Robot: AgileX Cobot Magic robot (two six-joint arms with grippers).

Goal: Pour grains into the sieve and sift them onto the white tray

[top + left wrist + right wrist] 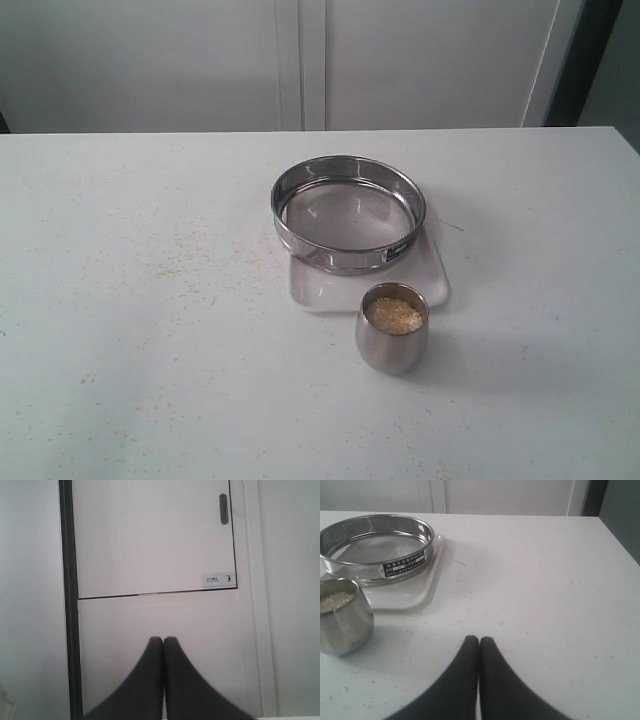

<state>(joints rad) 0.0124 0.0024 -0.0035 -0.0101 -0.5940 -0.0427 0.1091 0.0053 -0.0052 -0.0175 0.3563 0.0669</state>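
Cup [392,345]: small rounded steel vessel, nearest the exterior camera. It stands upright on the table [150,300], just in front of the tray's near edge.
Grains [393,315]: inside the cup, filling it almost to the rim. They are loose and will likely shift and spill at a slight tilt. A few stray specks lie on the table.
Cup handling: judged rigid and fairly light, with a smooth polished wall that is probably slippery. There is no handle. Grip across the side wall, below the rim, so the mouth is clear for pouring. Carry it level until it is over the mesh.
White tray [325,293]: flat on the table beyond the cup, low-rimmed, with its bare front strip showing. Judged light and liable to slide if pushed.
Sieve [340,258]: rests on the tray and covers most of it, label facing the cup side. The mesh appears empty. Judged stiff, with the rim wall as the place to hold it for shaking.
Right gripper [479,638]: fingers pressed together with nothing between them. It hangs over bare table beside the cup and touches nothing.
Left gripper [163,639]: fingers pressed together, holding nothing. It faces a wall panel [150,540], with no task item in its view.
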